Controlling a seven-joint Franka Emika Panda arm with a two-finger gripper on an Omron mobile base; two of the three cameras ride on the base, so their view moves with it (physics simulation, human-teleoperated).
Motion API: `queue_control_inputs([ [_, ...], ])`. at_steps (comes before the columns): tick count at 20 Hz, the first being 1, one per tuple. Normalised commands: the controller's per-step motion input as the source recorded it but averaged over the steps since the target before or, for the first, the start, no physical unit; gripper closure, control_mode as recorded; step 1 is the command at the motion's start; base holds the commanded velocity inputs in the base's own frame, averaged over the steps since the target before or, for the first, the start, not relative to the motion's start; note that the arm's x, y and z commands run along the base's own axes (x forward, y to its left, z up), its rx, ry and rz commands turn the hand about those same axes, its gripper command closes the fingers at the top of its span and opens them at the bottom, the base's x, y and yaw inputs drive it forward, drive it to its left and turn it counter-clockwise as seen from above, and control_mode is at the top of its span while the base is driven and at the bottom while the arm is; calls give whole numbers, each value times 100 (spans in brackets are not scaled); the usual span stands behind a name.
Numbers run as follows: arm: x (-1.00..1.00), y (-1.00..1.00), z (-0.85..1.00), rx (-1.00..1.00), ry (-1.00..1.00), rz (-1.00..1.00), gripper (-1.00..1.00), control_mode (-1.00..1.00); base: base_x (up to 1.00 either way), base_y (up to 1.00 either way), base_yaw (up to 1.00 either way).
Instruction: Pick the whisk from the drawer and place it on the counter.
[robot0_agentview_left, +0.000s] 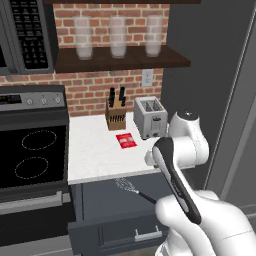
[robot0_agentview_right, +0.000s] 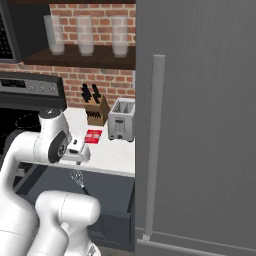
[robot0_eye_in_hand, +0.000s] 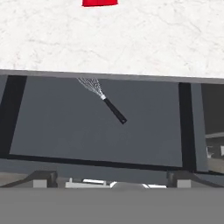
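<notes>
The robot's two-finger hand (robot0_eye_in_hand: 112, 183) points down at the open drawer; only its dark fingertips (robot0_eye_in_hand: 43, 178) rise at the bottom edge of the hand view, set wide apart and touching nothing. The hand holds nothing.

The small balloon whisk of silvery wire loops with a slim black stick handle (robot0_eye_in_hand: 103, 99) lies flat on the floor of the wide dark grey box drawer (robot0_eye_in_hand: 57, 122), well apart from the hand. Its wire head sits partly under the front edge of the flat white stone-like surface (robot0_eye_in_hand: 144, 39), and its handle slants out toward the drawer's middle. The left base view shows the same whisk (robot0_agentview_left: 131, 188) in the pulled-out drawer (robot0_agentview_left: 107, 220), near the white arm.

On the surface (robot0_agentview_left: 92, 150) lie a flat red packet (robot0_agentview_left: 126, 140), a silver two-slot toaster (robot0_agentview_left: 150, 117) and a wooden block of black-handled knives (robot0_agentview_left: 116, 112), against a red brick wall (robot0_agentview_left: 100, 85). A black glass stovetop with ring outlines (robot0_agentview_left: 32, 155) adjoins the surface; a dark shelf (robot0_agentview_left: 120, 59) bears three frosted glasses (robot0_agentview_left: 118, 36).
</notes>
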Motion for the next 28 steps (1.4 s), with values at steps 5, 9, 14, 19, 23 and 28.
queue_control_inputs([
  [5, -6, 2, -5, 0, 1, 0, -100, 100, -30, 10, 0],
  [9, 0, 0, 0, 0, 0, 0, -100, 100, -40, 23, 0],
  [14, 0, 0, 0, 0, 0, 0, -100, 100, -38, 36, 0],
  [19, 0, 0, 0, 0, 0, 0, -100, 100, -34, 60, 0],
  [23, 0, 0, 0, 0, 0, 0, -100, 100, -39, 53, 0],
  [28, -4, -5, -1, 0, -1, 0, -100, -100, -27, 3, 0],
])
